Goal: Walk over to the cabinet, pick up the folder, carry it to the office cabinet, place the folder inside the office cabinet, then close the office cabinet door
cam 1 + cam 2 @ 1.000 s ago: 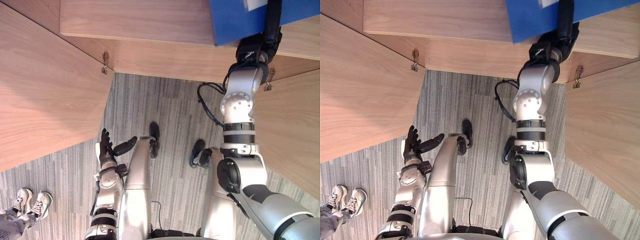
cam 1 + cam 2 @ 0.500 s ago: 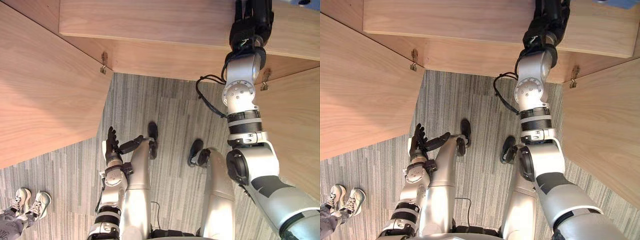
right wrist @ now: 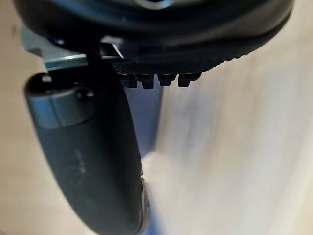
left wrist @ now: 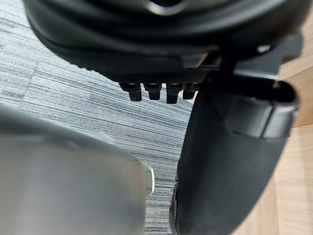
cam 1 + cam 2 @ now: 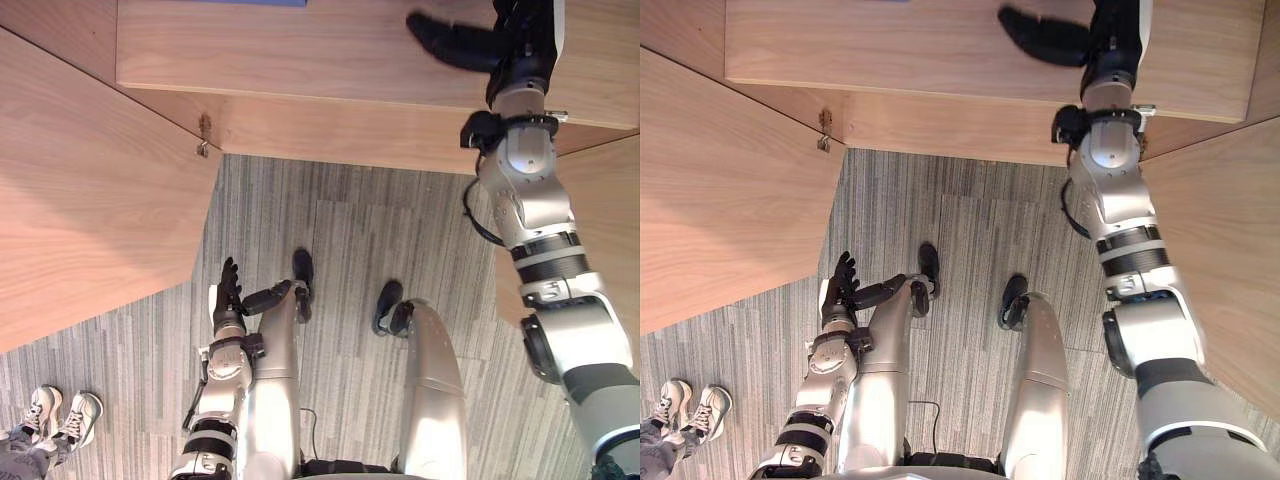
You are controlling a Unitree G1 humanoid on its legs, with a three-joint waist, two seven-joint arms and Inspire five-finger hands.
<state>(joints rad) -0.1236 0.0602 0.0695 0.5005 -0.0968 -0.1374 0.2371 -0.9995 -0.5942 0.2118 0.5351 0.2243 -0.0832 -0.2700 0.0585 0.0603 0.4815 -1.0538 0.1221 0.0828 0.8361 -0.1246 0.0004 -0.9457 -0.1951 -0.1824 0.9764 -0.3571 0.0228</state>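
Right robot hand (image 5: 515, 45) is up over the office cabinet shelf (image 5: 300, 50), thumb splayed, fingers straight, holding nothing. Folder (image 3: 147, 117) lies on that shelf, a blue strip just past the thumb in the right wrist view; cannot tell whether it touches the hand. Left robot hand (image 5: 228, 292) hangs low over the carpeted floor (image 5: 340, 240), fingers relaxed, empty. Left door (image 5: 90, 190) and right door (image 5: 600, 250) stand wide open.

Judgement: the folder is thin, light and fairly stiff, with a smooth cover likely to slide on wood. If it needs reseating, pinch a free edge, thumb over, fingers under.
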